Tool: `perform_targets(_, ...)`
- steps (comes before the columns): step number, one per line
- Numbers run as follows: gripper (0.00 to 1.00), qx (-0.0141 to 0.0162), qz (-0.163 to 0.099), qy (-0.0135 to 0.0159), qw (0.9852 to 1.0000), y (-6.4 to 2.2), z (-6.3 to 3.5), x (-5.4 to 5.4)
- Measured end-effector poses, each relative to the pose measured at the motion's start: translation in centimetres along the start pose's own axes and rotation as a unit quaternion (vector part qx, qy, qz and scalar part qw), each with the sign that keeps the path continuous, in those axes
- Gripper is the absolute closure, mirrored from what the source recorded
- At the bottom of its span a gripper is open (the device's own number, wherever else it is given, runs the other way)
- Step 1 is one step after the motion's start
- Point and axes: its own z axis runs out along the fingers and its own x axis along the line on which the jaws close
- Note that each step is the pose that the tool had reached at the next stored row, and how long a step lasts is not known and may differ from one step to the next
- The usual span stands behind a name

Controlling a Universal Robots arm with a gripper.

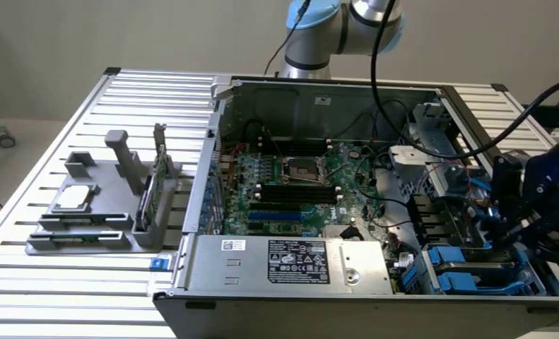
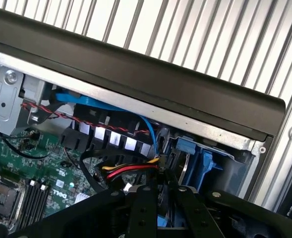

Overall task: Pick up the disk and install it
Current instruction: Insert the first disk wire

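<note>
Tool, black, nearest the lens, pointed down into the open computer case. Cannot tell whether it grips anything. Just past it, the disk shows as blue carrier rails in the drive bay at the case corner, beside red and yellow wires. Its silver body is hidden. The case stands on the slatted surface.
</note>
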Motion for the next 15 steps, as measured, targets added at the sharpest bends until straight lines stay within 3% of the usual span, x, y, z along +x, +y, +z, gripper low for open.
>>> perform_targets(6, 0.82, 0.0006, 0.009, -0.0052, 0.9999, -0.29, 0.0, 0.05)
perform_targets(15, 0.82, -0.0009, 0.041, -0.012, 0.9991, -0.53, 0.11, 0.12)
